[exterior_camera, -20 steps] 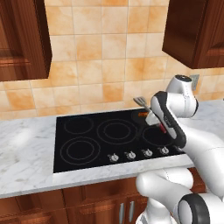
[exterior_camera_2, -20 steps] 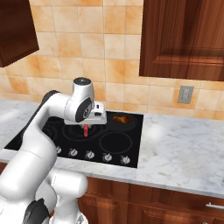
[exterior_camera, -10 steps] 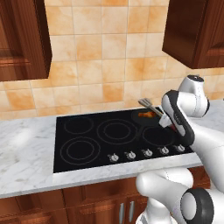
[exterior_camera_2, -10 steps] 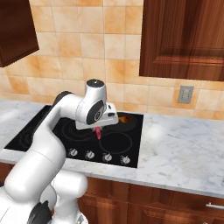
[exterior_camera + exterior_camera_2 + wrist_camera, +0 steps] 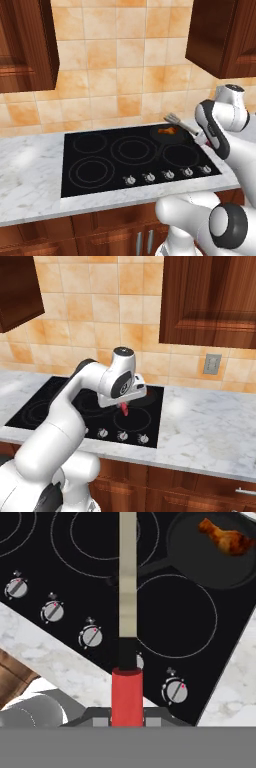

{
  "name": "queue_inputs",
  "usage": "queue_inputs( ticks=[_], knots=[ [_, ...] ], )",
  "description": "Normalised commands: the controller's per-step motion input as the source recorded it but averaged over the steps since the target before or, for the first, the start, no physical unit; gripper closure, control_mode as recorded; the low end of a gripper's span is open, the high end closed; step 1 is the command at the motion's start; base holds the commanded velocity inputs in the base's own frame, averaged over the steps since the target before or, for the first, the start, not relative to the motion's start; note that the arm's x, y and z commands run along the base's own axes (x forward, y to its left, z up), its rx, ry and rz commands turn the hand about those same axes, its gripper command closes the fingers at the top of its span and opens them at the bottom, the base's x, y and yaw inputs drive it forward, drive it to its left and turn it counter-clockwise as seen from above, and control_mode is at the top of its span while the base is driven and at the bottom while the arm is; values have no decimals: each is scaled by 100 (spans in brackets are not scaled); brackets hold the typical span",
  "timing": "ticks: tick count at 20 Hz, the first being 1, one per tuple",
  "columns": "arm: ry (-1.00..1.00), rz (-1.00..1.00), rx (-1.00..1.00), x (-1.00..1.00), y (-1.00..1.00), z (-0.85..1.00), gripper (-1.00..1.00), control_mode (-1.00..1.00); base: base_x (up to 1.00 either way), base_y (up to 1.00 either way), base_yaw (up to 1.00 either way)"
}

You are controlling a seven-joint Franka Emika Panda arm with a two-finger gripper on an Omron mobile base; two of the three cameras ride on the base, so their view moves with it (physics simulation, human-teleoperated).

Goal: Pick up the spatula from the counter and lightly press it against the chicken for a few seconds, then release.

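Hand view: our fingers grip the spatula by its red handle; the chicken lies in the pan at two o'clock.

The cooktop looks like glossy black glass, the surface like polished marble. The spatula has a smooth red handle and a matt pale blade.

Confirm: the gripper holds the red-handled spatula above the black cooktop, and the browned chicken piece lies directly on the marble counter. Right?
No: the hand view shows the browned chicken piece lying in the black frying pan on the black cooktop, not on the marble counter. The red-handled spatula is held.
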Motion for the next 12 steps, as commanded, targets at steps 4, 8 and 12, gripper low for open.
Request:
queue_inputs(
  ticks=[4,8,12],
  knots=[
    [5,8,-6,4,-46,0,100,-100,0,0,0],
    [7,8,-1,2,-42,2,100,-100,0,0,0],
    [8,9,0,2,-42,0,100,-100,0,0,0]
  ],
)
